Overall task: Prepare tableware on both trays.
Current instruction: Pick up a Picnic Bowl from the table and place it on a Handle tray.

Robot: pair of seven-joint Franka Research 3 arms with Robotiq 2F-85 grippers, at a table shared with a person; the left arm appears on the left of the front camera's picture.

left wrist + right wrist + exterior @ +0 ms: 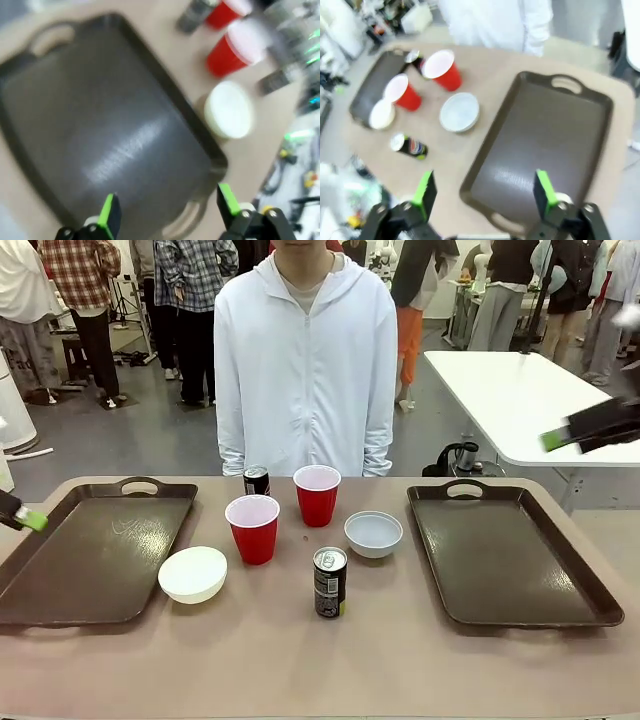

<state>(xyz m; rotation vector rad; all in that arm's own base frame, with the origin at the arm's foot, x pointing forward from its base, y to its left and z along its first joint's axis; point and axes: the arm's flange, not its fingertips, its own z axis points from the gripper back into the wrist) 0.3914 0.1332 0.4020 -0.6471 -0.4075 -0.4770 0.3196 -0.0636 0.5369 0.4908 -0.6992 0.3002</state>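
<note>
Both trays are lying bare. The left tray point(95, 550) and right tray point(510, 550) are flanking the tableware, all of which is standing on the table point(300, 660) between them. You are holding the left gripper point(168, 205) spread wide and empty above the left tray. The right gripper point(484, 192) is hanging equally spread and empty, high over the right tray.

Judgement on handling: the near red cup point(253, 528) and far red cup point(317, 495) are looking light and thin-walled, so you should be pinching gently across the wall below the rim. The white bowl point(193, 574) and grey bowl point(373, 534) are calling for a rim pinch, one finger inside. The near can point(330, 582) and far can point(257, 481) are appearing stiff and smooth; be taking them mid-body, squarely.
</note>
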